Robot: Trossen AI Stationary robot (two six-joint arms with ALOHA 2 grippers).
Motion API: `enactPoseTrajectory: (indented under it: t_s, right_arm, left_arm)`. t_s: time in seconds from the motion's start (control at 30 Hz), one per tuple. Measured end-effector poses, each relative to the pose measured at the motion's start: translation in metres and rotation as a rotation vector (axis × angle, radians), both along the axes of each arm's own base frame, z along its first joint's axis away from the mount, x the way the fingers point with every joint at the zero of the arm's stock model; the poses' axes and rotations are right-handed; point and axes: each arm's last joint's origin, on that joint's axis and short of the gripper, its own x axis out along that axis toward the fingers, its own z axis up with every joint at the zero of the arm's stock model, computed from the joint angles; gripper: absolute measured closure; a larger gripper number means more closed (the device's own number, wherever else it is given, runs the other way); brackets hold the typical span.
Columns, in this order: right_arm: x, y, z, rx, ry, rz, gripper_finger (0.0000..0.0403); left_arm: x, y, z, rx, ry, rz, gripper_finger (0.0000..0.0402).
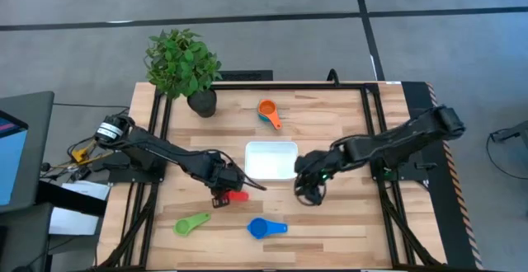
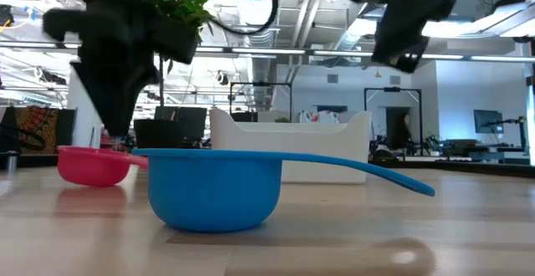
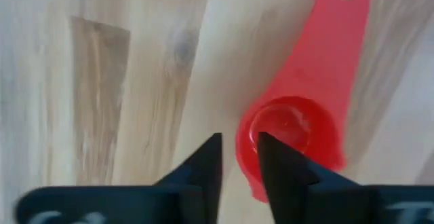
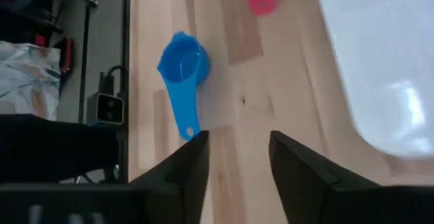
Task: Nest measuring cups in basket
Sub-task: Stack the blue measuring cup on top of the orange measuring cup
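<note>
The red measuring cup (image 1: 238, 195) (image 3: 298, 125) rests upright on the table, near and left of the white basket (image 1: 271, 160). My left gripper (image 1: 224, 193) (image 3: 240, 141) comes down on the bowl, narrowly open, its fingers astride the bowl's wall. My right gripper (image 1: 309, 191) (image 4: 239, 149) hovers open off the basket's near right corner. The blue cup (image 1: 266, 227) (image 2: 217, 188) and green cup (image 1: 192, 223) lie near the near edge. The orange cup (image 1: 268, 110) sits in a light blue one beyond the basket. No yellow or navy cup shows. My left gripper points down at the red cup's bowl rim (image 3: 245, 146), on the side away from the handle. One finger (image 3: 274, 163) is over the bowl's inside, the other (image 3: 209, 166) outside. Bare wood shows between the outer finger and the wall. Whether it touches the cup, I cannot tell.
A potted plant (image 1: 183, 64) stands at the far left of the table. Black rails (image 1: 370, 115) run along the left and right sides. Bare wood lies between the blue cup and the right rail (image 1: 346, 222).
</note>
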Motion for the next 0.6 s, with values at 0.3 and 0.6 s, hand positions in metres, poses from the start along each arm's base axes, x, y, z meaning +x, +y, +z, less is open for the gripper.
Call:
enactPoseTrajectory:
  t_s: [0.3, 0.6]
  right_arm:
    - [0.039, 0.022, -0.048, 0.014, -0.024, -0.021, 0.0198]
    - [0.087, 0.056, -0.053, -0.178, -0.169, 0.155, 0.0213]
  left_arm:
    - [-0.017, -0.001, 0.041, 0.044, -0.091, 0.162, 0.0225]
    - [-0.054, -0.004, 0.085, 0.122, -0.308, 0.320, 0.0243]
